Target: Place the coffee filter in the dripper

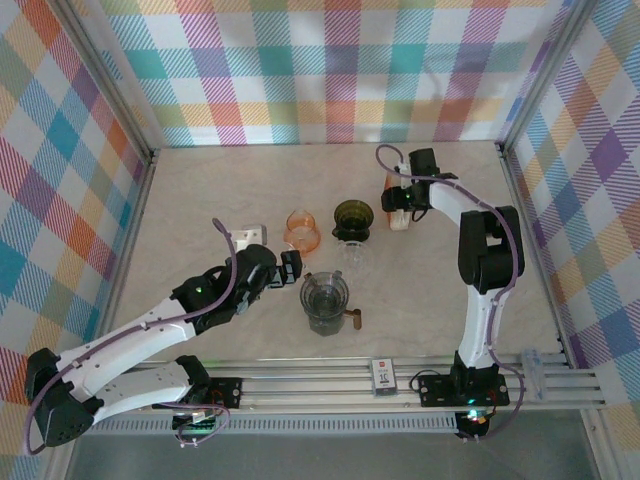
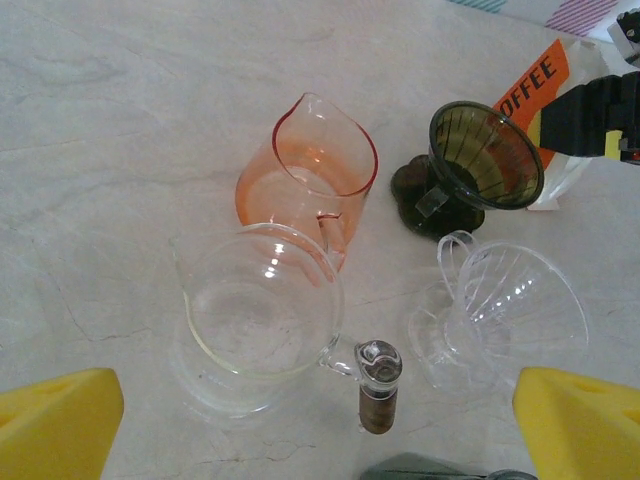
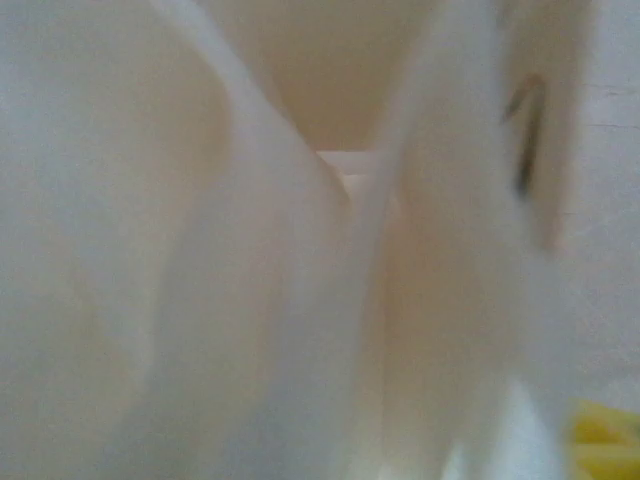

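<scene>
An orange-and-white coffee filter packet [image 1: 401, 222] stands at the back right, lettered "OFFEE" in the left wrist view [image 2: 541, 82]. My right gripper [image 1: 398, 203] is down at its top. Blurred white coffee filter sheets [image 3: 300, 300] crowd the right wrist view beside one yellow fingertip [image 3: 604, 442], and the jaws' stance is hidden. A dark green dripper [image 1: 353, 217] [image 2: 486, 155] sits just left of the packet, with a clear dripper [image 1: 352, 256] [image 2: 520, 305] in front of it. My left gripper [image 1: 291, 268] hovers open near the glassware, its yellow fingertips [image 2: 58, 420] spread wide and holding nothing.
An orange glass pitcher [image 1: 301, 230] [image 2: 305, 170] stands left of the drippers. A clear glass server [image 1: 325, 300] [image 2: 258, 315] with a wood-tipped handle [image 2: 378, 398] sits nearer the arms. Checked walls enclose the table on three sides, and an aluminium rail [image 1: 330, 385] runs along the front.
</scene>
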Controlling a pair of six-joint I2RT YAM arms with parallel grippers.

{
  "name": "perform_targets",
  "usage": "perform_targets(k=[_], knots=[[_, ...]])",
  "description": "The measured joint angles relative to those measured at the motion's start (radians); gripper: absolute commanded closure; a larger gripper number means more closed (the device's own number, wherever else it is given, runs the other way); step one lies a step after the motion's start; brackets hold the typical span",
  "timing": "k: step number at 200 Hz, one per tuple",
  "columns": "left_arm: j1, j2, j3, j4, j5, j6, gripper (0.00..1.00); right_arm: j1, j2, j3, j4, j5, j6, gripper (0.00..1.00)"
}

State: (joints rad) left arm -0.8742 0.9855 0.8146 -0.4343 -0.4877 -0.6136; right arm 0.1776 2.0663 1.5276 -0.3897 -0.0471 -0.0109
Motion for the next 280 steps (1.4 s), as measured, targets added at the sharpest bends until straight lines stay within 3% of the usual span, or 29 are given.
perform_targets(k=[45, 83, 118, 132, 152, 188, 280], knots=[[0.001, 0.016, 0.002, 0.000, 0.008, -0.003, 0.00, 0.000, -0.006, -0.026, 0.012, 0.002, -0.032, 0.09], [0.001, 0.022, 0.002, 0.000, 0.008, -0.004, 0.00, 0.002, -0.083, -0.081, 0.015, 0.001, -0.010, 0.07], [0.001, 0.021, 0.010, 0.000, 0.013, -0.009, 0.00, 0.011, -0.251, -0.148, 0.042, 0.008, 0.071, 0.07], [0.001, 0.021, 0.011, 0.000, 0.015, -0.014, 0.00, 0.013, -0.319, -0.179, 0.053, 0.012, 0.122, 0.12], [0.001, 0.018, 0.011, 0.000, 0.015, -0.021, 0.00, 0.017, -0.374, -0.191, 0.053, 0.007, 0.191, 0.29], [0.001, 0.011, 0.011, -0.001, 0.015, -0.025, 0.00, 0.050, -0.326, -0.122, -0.006, 0.021, 0.248, 0.52], [0.016, 0.012, 0.011, -0.007, 0.015, -0.025, 0.00, 0.130, -0.125, 0.079, -0.139, 0.150, 0.266, 0.61]])
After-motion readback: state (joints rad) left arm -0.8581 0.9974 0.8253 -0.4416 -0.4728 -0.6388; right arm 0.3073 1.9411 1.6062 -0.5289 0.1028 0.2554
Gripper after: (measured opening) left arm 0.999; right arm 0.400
